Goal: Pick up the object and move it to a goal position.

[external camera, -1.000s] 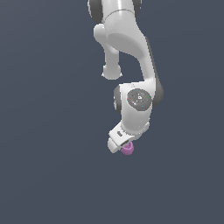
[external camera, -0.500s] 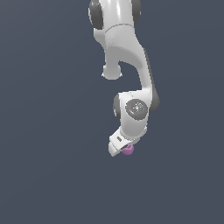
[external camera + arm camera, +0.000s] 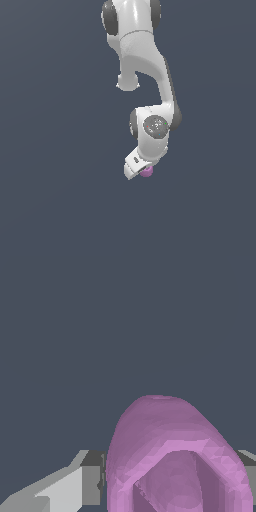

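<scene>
- Exterior view, left part: only a plain dark grey-blue ground point(image 3: 50, 150) shows here, with no edge or line on it.
- Exterior view, middle: the white arm point(image 3: 142, 65) comes down from the top edge, bends at a rounded joint and ends in a round wrist housing point(image 3: 155, 126) with a grey disc on its face.
- Below that housing the claw point(image 3: 139, 170) points down and toward the exterior view's left; its white body covers most of the fingers in this view.
- The object point(image 3: 146, 172), a small pink-purple rounded piece, sits at the tip of the claw and peeks out on the exterior view's right of the white body. It is far smaller than the claw.
- Exterior view, right part: the same plain ground, nothing else.
- Wrist view, left to right: a pale grey finger point(image 3: 70, 486) with a darker pad lies just beside the object point(image 3: 165, 456), which fills the middle as a tall pink-purple dome with a hollow in its near face; a sliver of the second finger point(image 3: 247, 466) shows at its other side.
- The claw is open around the object, one finger at each side of it.
- The object rests on the ground.
</scene>
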Controlling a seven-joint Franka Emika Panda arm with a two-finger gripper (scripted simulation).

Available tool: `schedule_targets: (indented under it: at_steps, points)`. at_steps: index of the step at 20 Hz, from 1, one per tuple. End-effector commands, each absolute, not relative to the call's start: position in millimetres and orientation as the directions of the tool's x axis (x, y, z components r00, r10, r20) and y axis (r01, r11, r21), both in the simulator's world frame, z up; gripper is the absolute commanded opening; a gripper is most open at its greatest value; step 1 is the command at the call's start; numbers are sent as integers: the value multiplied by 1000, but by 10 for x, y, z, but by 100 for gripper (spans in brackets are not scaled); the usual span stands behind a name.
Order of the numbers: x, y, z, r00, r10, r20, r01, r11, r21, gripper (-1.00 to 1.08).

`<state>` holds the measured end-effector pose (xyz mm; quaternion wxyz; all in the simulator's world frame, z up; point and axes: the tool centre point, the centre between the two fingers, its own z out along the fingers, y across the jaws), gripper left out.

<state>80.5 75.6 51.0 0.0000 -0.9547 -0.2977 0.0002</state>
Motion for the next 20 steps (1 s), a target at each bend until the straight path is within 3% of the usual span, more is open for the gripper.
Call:
schedule_targets:
  at_steps: [1, 12, 20]
  points:
    - [807, 756, 511, 823, 568, 0, 568, -823, 0, -100]
    - [770, 696, 536, 823, 568, 0, 568, -823, 0, -100]
    - [601, 402, 649, 823, 568, 0, 568, -823, 0, -100]
